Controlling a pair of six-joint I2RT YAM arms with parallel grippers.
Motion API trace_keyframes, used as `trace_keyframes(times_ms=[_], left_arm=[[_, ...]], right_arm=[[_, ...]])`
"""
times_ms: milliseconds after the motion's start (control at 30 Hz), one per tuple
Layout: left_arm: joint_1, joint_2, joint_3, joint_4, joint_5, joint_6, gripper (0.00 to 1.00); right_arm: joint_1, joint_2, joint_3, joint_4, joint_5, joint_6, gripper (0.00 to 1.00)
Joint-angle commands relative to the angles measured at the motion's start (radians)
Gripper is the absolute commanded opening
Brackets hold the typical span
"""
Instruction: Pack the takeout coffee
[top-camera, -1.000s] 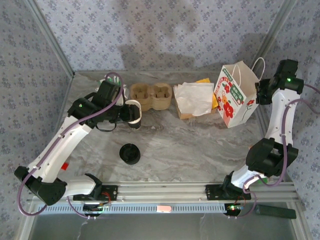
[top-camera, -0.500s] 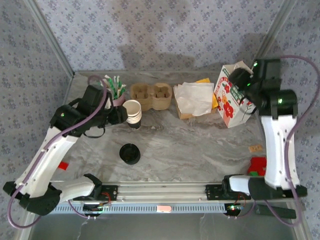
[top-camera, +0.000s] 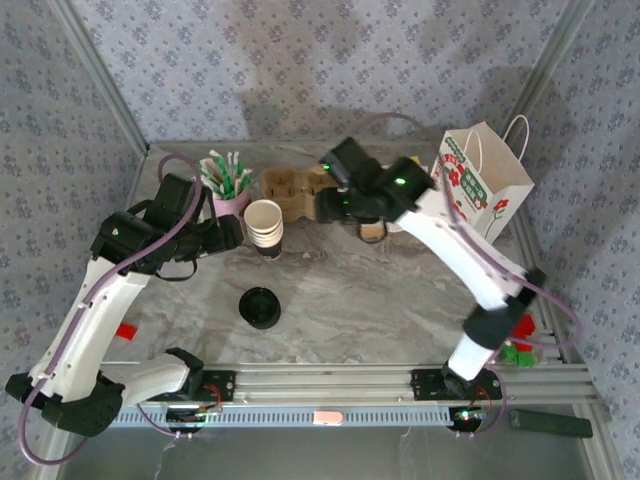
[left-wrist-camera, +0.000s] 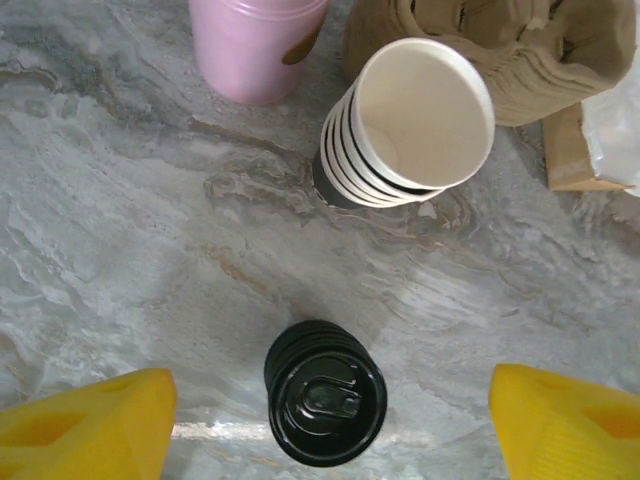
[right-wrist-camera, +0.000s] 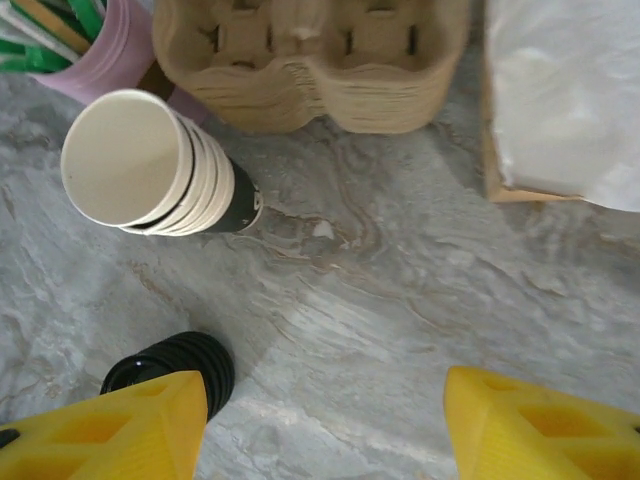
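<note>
On the overhead camera, the left arm rises from its base at the near left corner, elbow bent, forearm running toward the back. The left gripper (top-camera: 230, 236) sits just beside the stack of paper cups (top-camera: 265, 226). The right arm stretches from its base diagonally to the back centre, and the right gripper (top-camera: 331, 205) hangs over the cardboard cup carrier (top-camera: 292, 190). That arm covers much of what lies between the carrier and the paper bag (top-camera: 487, 190), which stands upright at the back right. A stack of black lids stands alone on the marble table (top-camera: 380, 290), nearer to me than the cup stack and well apart from both grippers. A pink cup of stirrers (top-camera: 228, 182) stands at the back left. From up here I can't make out either pair of jaws.

My left wrist camera looks down at the table. The yellow fingers (left-wrist-camera: 85, 425) sit in the bottom corners, spread wide and holding nothing, with the stack of black lids on the table below between them. Beyond it are the cup stack, then the pink cup and carrier, both cut off by the frame.

On the right wrist camera, the yellow fingers (right-wrist-camera: 110, 430) are likewise apart and empty. One hides part of the stack of lids. White napkins (right-wrist-camera: 565, 90) are cut off at the top corner.
</note>
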Motion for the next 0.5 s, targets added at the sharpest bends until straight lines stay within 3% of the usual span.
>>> trace_keyframes(times_ms=[0, 167, 300, 467], left_arm=[[0.035, 0.002, -0.031, 0.039, 0.035, 0.035, 0.88], [0.129, -0.048, -0.105, 0.129, 0.093, 0.032, 0.99], [0.215, -0.084, -0.181, 0.207, 0.211, 0.004, 1.00], [0.232, -0.103, -0.251, 0.247, 0.276, -0.024, 1.00]], right_arm=[[0.017, 0.109, 0.138, -0.114, -0.048, 0.047, 0.64], [0.021, 0.304, 0.285, -0.111, -0.161, 0.087, 0.61], [0.025, 0.449, 0.440, -0.123, -0.202, 0.080, 0.58], [0.020, 0.537, 0.494, -0.101, -0.217, 0.070, 0.55]])
